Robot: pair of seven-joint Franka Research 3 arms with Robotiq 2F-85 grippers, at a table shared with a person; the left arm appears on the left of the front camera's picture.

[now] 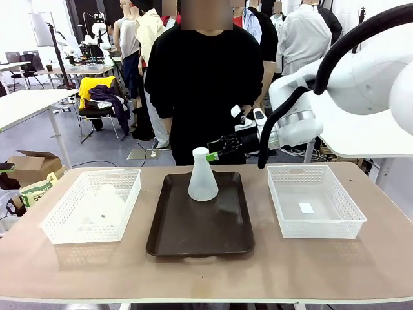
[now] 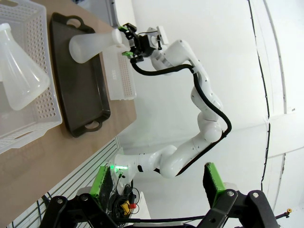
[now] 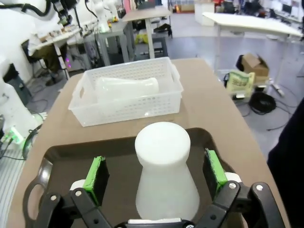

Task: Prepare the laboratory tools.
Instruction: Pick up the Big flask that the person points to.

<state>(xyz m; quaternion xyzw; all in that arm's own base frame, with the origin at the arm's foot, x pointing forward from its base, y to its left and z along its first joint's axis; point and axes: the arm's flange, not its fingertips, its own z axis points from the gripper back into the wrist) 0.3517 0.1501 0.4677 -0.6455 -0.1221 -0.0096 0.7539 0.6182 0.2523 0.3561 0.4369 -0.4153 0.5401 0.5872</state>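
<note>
One frosted conical flask (image 1: 203,175) stands upright at the far end of the dark brown tray (image 1: 200,229). My right gripper (image 1: 216,150) is open at the flask's neck, level with its top. In the right wrist view the green pads (image 3: 97,178) flank the flask (image 3: 162,156) with a gap on each side. The second flask (image 1: 103,206) lies on its side in the left mesh basket (image 1: 61,226), also seen as the flask (image 3: 126,88) and the flask (image 2: 19,71). My left gripper (image 2: 156,185) hangs open, off the table, with nothing between its fingers.
A white mesh basket (image 1: 316,223) on the right holds only a small white slip. A person in black (image 1: 193,77) stands right behind the table's far edge, close to the right gripper. The right arm (image 1: 361,84) reaches in from the right.
</note>
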